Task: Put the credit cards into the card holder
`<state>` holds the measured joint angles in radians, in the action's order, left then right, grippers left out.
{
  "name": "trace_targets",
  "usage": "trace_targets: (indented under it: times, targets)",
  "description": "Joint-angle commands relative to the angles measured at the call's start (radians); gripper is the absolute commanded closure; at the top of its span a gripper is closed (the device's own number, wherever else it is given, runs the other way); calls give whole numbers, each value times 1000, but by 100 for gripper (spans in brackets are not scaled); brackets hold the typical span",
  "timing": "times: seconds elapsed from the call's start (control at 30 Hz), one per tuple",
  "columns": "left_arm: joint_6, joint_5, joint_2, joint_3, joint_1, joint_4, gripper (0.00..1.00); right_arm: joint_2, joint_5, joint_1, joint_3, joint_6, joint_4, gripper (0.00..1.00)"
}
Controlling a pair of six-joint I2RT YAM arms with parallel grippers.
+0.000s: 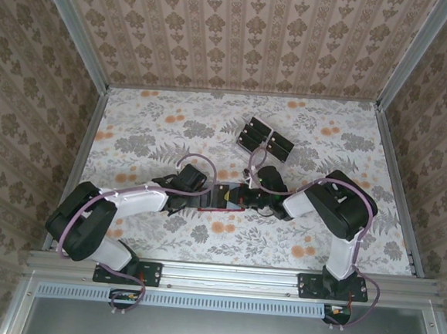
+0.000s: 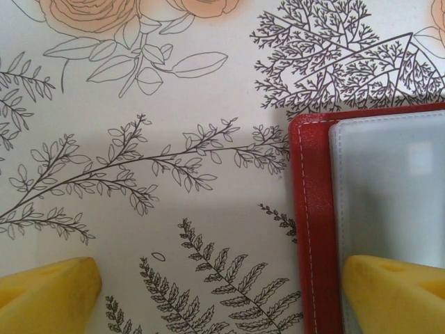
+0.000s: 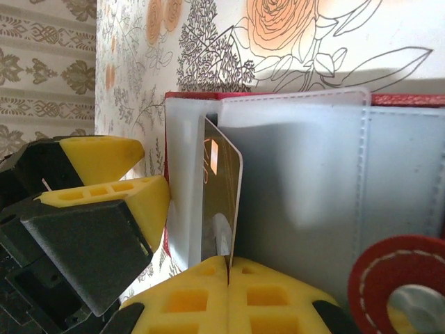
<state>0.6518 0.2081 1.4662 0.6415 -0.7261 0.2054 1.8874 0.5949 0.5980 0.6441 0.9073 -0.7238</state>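
The card holder (image 1: 222, 199) lies open in the middle of the table (image 1: 149, 122), a little toward the lower part of the top view, with both arms meeting over it from left and right.

The right end effector (image 3: 228, 270) is clenched on one credit card (image 3: 222, 184). The card stands on its thin edge, pinched at its lower end between the two yellow fingers. Its far end is at the mouth of a clear pocket (image 3: 299, 181), beside the whitish pocket sheet on the left; I cannot tell if it is already inside. The red rim of the holder runs along the top of this view, and a red snap tab (image 3: 407, 268) sits at the lower right corner.

The left end effector (image 2: 222, 299) is released, its jaws spread wide. The lower-left finger (image 2: 45, 292) rests over bare floral cloth, and the lower-right one is over the clear pocket, just inside the stitched red edge of the holder. Between them the cloth is free.

The other credit cards (image 1: 251, 136) are in the clear plastic rack (image 1: 265, 140) in the upper middle of the top view, well apart from the holder. Papered walls (image 1: 241, 37) close the table on three sides. There is open room at the far left, the far right and along the near strip before the arm bases.
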Motion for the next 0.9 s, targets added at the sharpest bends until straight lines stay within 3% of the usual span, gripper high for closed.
trace_targets:
  times: [0.0,0.4,0.67,0.87]
  targets:
    - [10,17,43,-13,4,70,0,45,16,-2,17,-34,112,100]
    - [9,13,47,-1,0,77,0,44,3,-3,88,-78,269,99]
    - [10,13,8,19,2,101,0,-55,-65,-4,139,-156,467,64]
    - [2,5,-47,37,21,136,0,-87,-116,-4,188,-197,588,57]
